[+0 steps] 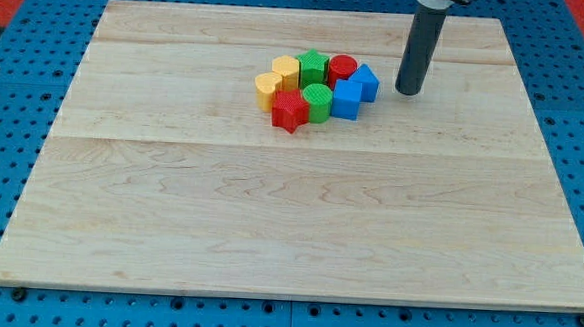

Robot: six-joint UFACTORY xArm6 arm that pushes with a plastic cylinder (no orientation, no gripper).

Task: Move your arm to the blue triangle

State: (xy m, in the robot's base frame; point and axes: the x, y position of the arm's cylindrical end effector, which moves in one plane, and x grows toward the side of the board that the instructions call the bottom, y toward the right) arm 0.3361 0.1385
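My tip (410, 91) sits just right of the blue triangle (365, 82) (seemingly apart).

Only a small part of me is visible — a single straight rod (419, 50), round in cross-section like a thick pipe, coloured a dark charcoal grey with a smooth, matte finish. A faint paler sheen runs down one side of it. The rod keeps the same width along its whole length and ends in my tip (409, 92), cut flat and plain. Where the rod meets the view's top edge sits a pale, whitish collar (436, 1) with a darker piece above it — the rest of my arm is out of frame.
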